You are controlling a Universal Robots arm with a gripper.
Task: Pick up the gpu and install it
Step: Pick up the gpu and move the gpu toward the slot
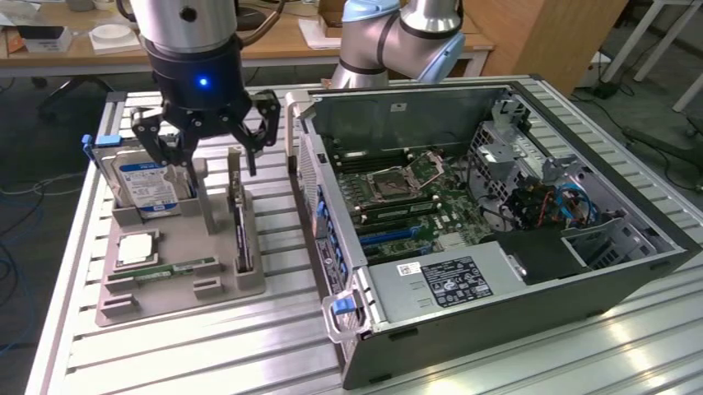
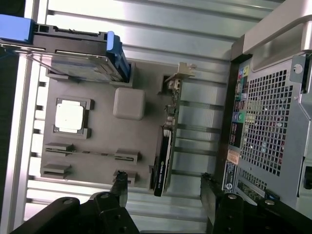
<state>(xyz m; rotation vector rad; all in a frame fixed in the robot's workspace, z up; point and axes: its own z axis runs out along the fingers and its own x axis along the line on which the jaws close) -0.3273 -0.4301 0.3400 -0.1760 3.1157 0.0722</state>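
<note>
1. The tool (image 1: 214, 160) (image 2: 165, 187) hung released, jaws spread wide and holding nothing, above the grey holder (image 1: 220, 284) (image 2: 97, 136) on the bench (image 1: 197, 354) (image 2: 146, 24).
2. The gpu (image 1: 239, 222) (image 2: 165, 151) stood on edge in a slot on the holder's side nearest the case (image 1: 495, 304) (image 2: 273, 122), not yet touched. In the wrist view it ran between the two fingers (image 2: 119, 187), about midway.
3. The step in hand looked like lining up for the grasp. To do it well, the jaws would need to straddle the card's thin width and stay centred. The descent would need to be straight, so that neither finger landed on the top edge.
4. A grip on the black body, away from the silver bracket (image 2: 178, 73), seemed likelier to lift it level out of the slot. A skewed closure could tilt the card and jam it.
5. The hard drive (image 1: 148, 185) (image 2: 78, 63), upright with blue rails, stood near on the side away from the case. The finger on that side would have to come down between drive and card.
6. The case wall rose just beside the holder and limited room for the other finger.
7. A processor (image 1: 137, 247) (image 2: 68, 117) and a memory stick (image 1: 176, 267) (image 2: 92, 152) lay lower in the holder, well apart from the card.
</note>
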